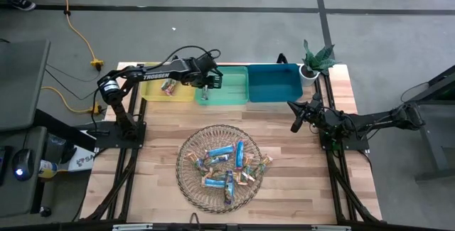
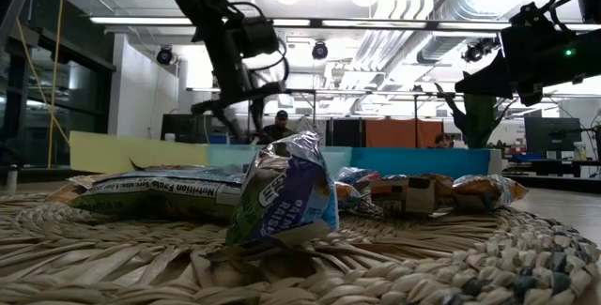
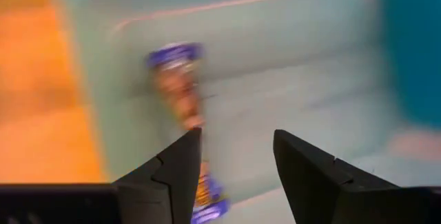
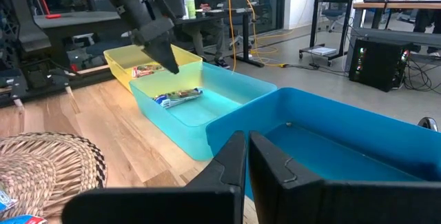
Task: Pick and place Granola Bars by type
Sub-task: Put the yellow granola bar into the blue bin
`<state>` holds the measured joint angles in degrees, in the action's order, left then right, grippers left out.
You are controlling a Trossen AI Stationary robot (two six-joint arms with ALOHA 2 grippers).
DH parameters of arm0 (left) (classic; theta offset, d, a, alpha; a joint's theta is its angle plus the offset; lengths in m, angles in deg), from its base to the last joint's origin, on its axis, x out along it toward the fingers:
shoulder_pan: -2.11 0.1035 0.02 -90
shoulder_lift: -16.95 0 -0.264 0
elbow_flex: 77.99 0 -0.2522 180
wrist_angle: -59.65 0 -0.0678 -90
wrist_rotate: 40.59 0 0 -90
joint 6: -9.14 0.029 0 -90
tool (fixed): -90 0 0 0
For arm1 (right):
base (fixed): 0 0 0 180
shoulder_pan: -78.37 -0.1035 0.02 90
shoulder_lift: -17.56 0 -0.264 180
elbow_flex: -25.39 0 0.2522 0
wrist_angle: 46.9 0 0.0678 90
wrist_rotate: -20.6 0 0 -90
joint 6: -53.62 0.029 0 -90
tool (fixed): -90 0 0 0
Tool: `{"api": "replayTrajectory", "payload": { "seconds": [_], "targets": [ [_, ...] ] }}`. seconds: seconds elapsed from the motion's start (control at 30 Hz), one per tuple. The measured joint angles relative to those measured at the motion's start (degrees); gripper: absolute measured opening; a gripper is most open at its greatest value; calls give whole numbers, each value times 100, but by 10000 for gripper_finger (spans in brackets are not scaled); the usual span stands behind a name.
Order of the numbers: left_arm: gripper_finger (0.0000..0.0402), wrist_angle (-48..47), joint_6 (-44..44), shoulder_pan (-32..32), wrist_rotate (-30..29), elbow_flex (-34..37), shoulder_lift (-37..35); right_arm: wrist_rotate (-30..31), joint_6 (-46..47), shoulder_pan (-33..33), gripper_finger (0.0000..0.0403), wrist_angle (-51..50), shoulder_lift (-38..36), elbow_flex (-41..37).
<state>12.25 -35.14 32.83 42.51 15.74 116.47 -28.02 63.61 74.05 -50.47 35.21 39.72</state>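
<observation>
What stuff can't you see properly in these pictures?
- Bar in the green bin, left wrist view: blurred by motion, its label unreadable.
- Same bar, high view: mostly covered by the left claw.
- Bar in the yellow bin, high view: too small to tell its type.
- Bins, low view: contents hidden behind their walls and the bars on the wicker plate.

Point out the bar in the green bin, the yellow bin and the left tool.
Bar in green bin (image 4: 178,98), right wrist view, wrapper's middle.
Yellow bin (image 4: 116,56), right wrist view, near rim.
Left tool (image 3: 234,162), left wrist view, between fingertips.
</observation>
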Motion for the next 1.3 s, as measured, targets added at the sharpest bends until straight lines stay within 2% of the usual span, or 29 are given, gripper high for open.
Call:
{"api": "replayTrajectory", "payload": {
  "seconds": [0.1, 0.27, 0.53, 0.63, 0.83, 0.93, 1.1, 1.3],
  "targets": [
    [177, 416, 1102, -66, 622, 0, -69, 1, 1, 0, 0, 0, 0, 0],
    [177, 456, 2397, -414, 650, 4, -395, -1, 1, -2, 0, -2, 0, -1],
    [177, 169, 3006, -524, 654, 10, -1323, 1, 1, 0, 0, 1, 0, -1],
    [177, 211, 3202, -529, 967, 210, -1841, 0, 0, 0, 0, 0, -2, 0],
    [177, 229, 3096, -636, 1591, 1107, -3063, 1, 1, 0, 0, 0, -2, -1],
    [177, 266, 2872, -916, 1665, 1674, -3720, 1, 1, -1, 0, 0, -2, 1],
    [177, 454, 2337, -1626, 1146, 2522, -4590, 1, -1, 0, 0, 0, -2, 0],
    [177, 662, 1805, -2689, 618, 3339, -5137, 0, 1, -1, 0, 0, -2, -1]
  ]
}}
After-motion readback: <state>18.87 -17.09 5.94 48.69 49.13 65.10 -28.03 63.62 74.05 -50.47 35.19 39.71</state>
